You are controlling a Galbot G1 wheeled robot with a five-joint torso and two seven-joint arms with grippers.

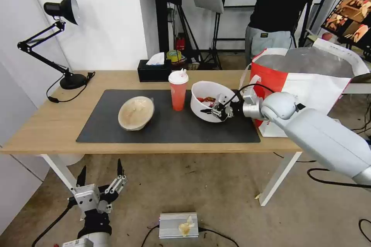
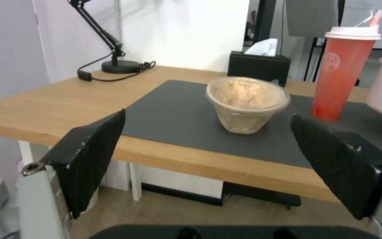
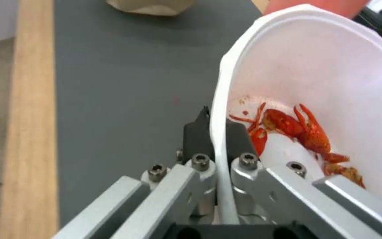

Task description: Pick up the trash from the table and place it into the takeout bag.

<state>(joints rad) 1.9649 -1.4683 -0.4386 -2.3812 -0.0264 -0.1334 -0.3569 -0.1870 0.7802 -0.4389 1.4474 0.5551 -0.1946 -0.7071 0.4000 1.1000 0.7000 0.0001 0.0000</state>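
Note:
A white round bowl (image 1: 205,94) with red food scraps stands on the dark mat (image 1: 166,123), tilted up slightly. My right gripper (image 1: 216,111) is shut on its near rim; one finger is inside the white bowl (image 3: 323,76), one outside. The red cup with white lid (image 1: 178,90) stands just left of it. A beige paper bowl (image 1: 136,112) lies further left, also seen ahead of my left gripper as the beige bowl (image 2: 246,103). The takeout bag (image 1: 309,81) stands open at the table's right end. My left gripper (image 1: 99,175) is held open in front of the table's front edge.
A black tissue box (image 1: 154,71) sits at the back of the table (image 1: 50,123), a black desk lamp (image 1: 62,38) at the back left. A person stands behind the bag. A silver box (image 1: 178,224) and cables lie on the floor.

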